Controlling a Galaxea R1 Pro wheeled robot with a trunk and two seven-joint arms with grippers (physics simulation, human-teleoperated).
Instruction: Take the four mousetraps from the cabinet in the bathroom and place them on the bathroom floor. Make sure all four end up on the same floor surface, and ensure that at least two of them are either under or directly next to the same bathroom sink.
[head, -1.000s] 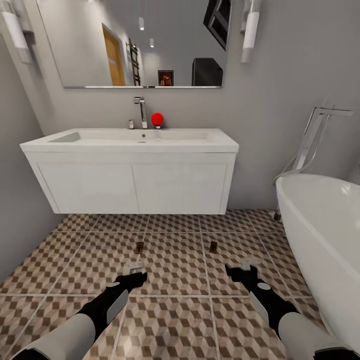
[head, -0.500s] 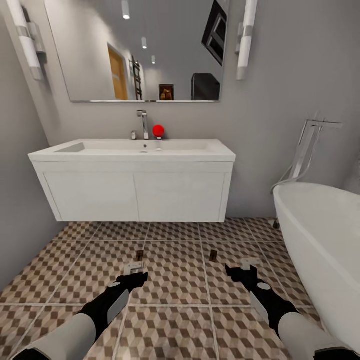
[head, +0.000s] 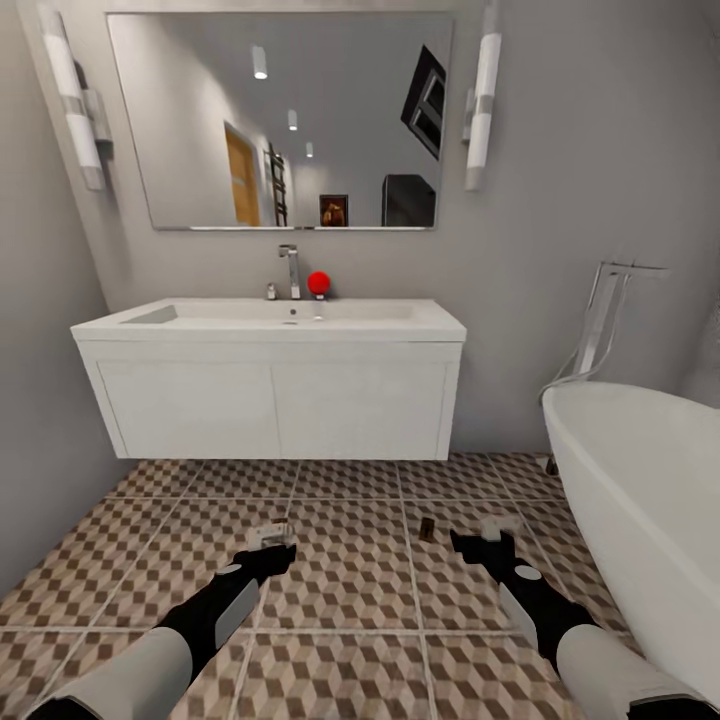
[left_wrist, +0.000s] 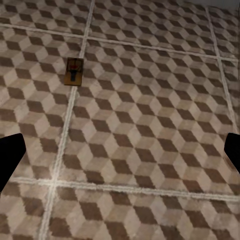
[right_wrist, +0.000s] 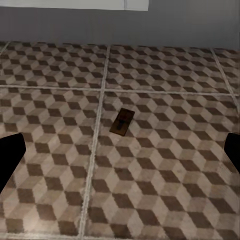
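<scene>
Two mousetraps lie flat on the cube-patterned bathroom floor (head: 350, 560) in front of the white sink (head: 270, 318). One mousetrap (head: 427, 529) rests just left of my right gripper (head: 490, 535) and shows again as a small brown board (right_wrist: 121, 121) ahead of that open gripper (right_wrist: 120, 155). The other mousetrap (left_wrist: 74, 71) lies on a grout line ahead of my open left gripper (left_wrist: 120, 155). In the head view the left gripper (head: 270, 540) mostly covers it. Both grippers hover low over the tiles, holding nothing.
A white oval bathtub (head: 640, 480) with a chrome floor tap (head: 605, 310) crowds the right side. A grey wall (head: 40, 400) closes the left. The vanity (head: 270, 405) hangs above the floor; a red ball (head: 318, 283) sits by the sink's tap. A mirror (head: 290, 120) hangs above.
The whole head view has shifted: the sink and mirror now sit lower and look slightly smaller, so the camera moved. Both arms hold the same pose and the mousetraps stay put.
</scene>
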